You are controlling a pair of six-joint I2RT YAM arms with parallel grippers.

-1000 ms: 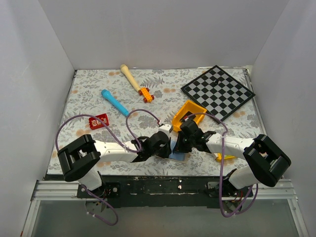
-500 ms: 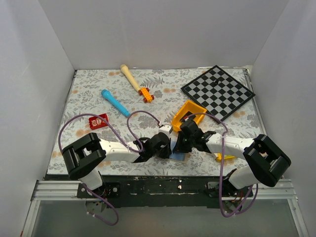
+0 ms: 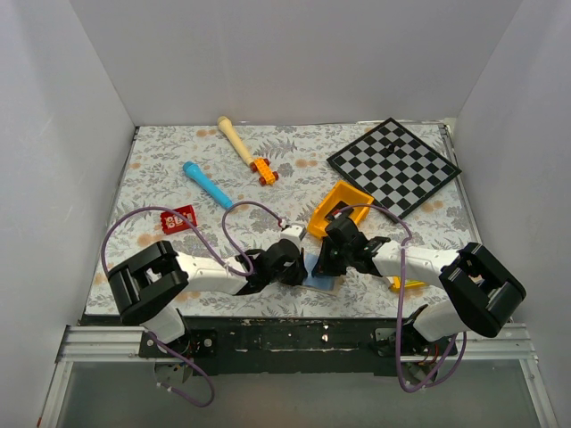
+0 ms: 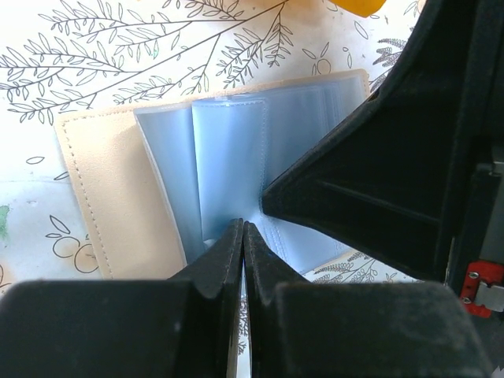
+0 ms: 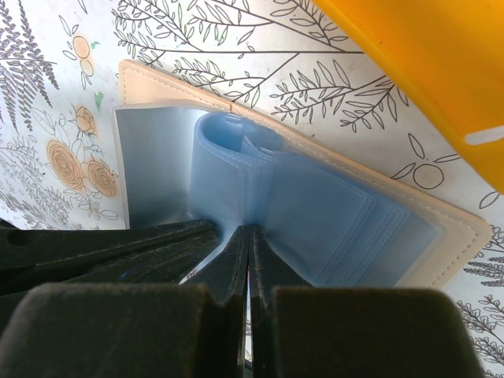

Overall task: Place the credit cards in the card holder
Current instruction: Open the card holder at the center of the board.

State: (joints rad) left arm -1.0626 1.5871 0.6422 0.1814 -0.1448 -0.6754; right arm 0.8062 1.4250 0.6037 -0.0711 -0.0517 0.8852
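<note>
Touching card holder (image 4: 94,181): both closed grippers (image 4: 243,228) (image 5: 249,230)

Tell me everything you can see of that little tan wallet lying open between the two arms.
The card holder is a small folding wallet, tan outside with stitched edges, seemingly soft leather. It lies open, flat on the leaf-patterned cloth beside a yellow-orange bin. Inside are pale blue, translucent plastic pockets; one sleeve curls up in a loop. The left gripper and right gripper, both shut, touch the pockets with their tips. No card shows inside.
</note>
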